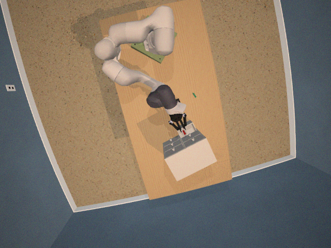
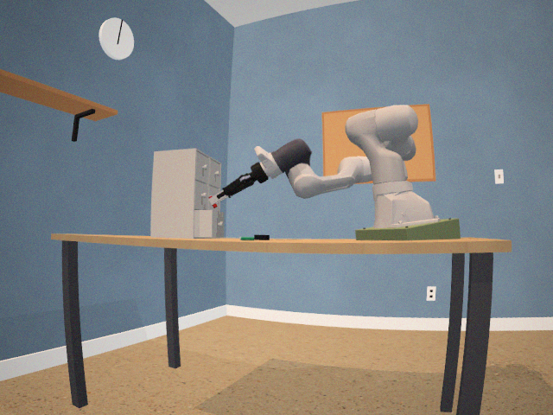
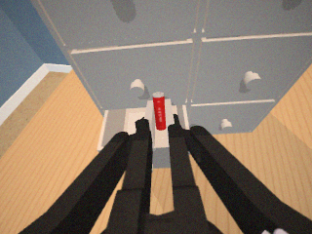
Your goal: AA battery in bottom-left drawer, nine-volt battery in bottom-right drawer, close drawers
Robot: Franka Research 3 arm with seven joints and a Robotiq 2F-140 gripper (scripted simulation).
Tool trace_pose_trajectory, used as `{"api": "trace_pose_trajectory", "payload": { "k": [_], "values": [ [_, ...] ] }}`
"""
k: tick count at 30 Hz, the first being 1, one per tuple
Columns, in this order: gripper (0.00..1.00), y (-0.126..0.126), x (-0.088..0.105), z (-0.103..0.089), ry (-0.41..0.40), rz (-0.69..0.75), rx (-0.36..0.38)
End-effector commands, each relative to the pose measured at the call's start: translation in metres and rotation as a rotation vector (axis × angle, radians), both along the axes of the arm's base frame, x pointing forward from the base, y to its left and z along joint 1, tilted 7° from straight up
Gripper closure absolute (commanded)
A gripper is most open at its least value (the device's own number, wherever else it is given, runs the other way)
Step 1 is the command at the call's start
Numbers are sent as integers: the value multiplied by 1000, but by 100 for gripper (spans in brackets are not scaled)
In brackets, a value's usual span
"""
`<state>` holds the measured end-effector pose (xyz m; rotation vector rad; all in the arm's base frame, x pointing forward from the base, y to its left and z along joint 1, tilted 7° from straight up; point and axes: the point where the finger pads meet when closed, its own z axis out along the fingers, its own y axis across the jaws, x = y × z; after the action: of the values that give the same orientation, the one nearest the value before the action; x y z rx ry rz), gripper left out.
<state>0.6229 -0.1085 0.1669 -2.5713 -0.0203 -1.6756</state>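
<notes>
The gripper is shut on the AA battery. The battery is a red cylinder with a silver end, and a white block-like part shows with it between the fingertips. They are held above the bottom-left drawer, close to the chest front. That drawer is pulled out. The chest stands upright; the bottom-right drawer looks pushed in. A small black block lies on the table; I cannot tell whether it is the nine-volt battery.
A small green piece lies on the table near the black block. Round handles stick out from the chest front around the fingers, one middle-row handle close to the battery. The robot's green base stands at the table's other end.
</notes>
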Motion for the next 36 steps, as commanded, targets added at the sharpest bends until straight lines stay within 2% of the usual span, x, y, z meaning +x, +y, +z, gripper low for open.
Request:
{"api": "trace_pose_trajectory", "payload": {
  "k": [1, 28, 31, 36],
  "values": [
    [94, -1, 3, 0, 3, -10, 18],
    [94, -1, 4, 0, 3, -10, 18],
    [90, -1, 4, 0, 3, -10, 18],
    [87, -1, 4, 0, 3, -10, 18]
  ]
}}
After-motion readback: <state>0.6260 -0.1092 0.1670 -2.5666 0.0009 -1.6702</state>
